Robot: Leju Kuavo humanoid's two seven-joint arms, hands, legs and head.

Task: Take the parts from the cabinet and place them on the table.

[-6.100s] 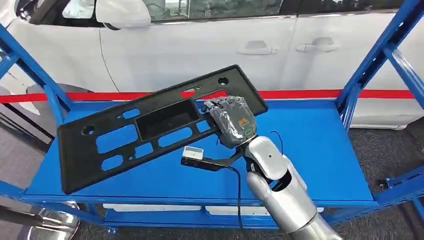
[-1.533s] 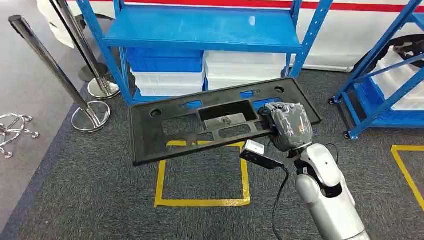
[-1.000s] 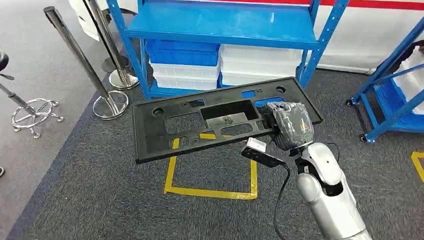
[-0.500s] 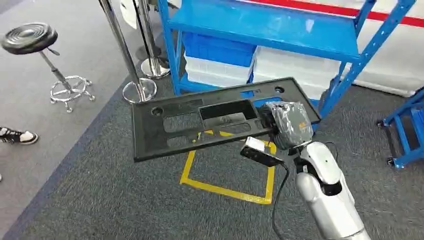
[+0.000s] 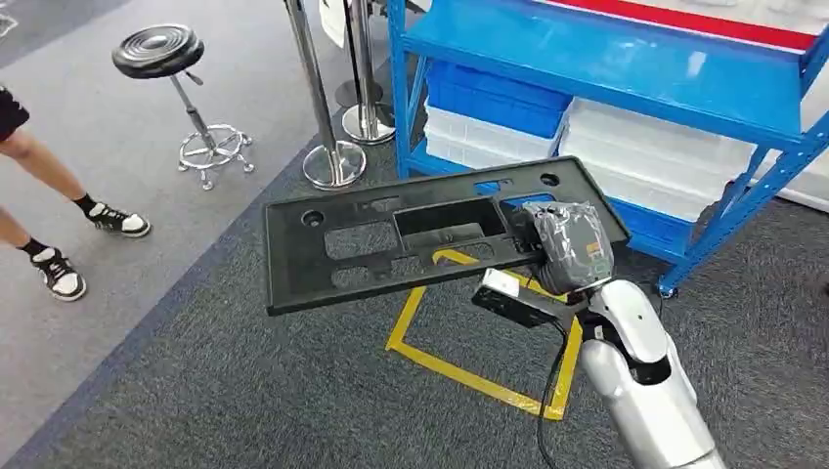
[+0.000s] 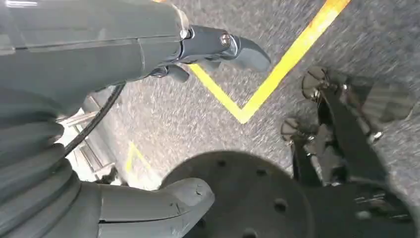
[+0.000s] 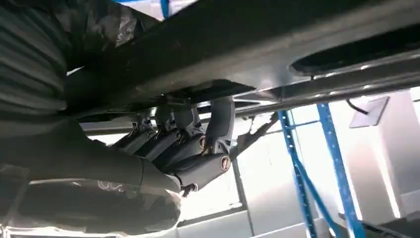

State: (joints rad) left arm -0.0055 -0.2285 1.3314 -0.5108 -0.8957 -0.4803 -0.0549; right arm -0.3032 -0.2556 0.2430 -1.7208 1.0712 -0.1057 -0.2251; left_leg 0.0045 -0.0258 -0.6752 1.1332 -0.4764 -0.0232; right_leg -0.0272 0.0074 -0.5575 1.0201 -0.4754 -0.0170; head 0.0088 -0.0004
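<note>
Right hand (image 5: 572,244) grips black panel (image 5: 391,239) at its right end, level above carpet (image 5: 244,391). Left hand (image 6: 148,54) hangs loose, fingers spread, holding nothing.

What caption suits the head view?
Robot's right hand carries a black plastic panel above grey carpet, beside blue shelving.

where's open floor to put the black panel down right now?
Bare grey carpet lies under and left of the black panel held by the right robot hand, also inside the yellow tape square. Crowded: stanchion bases, stool, a person's feet to the left, blue shelf behind.
</note>
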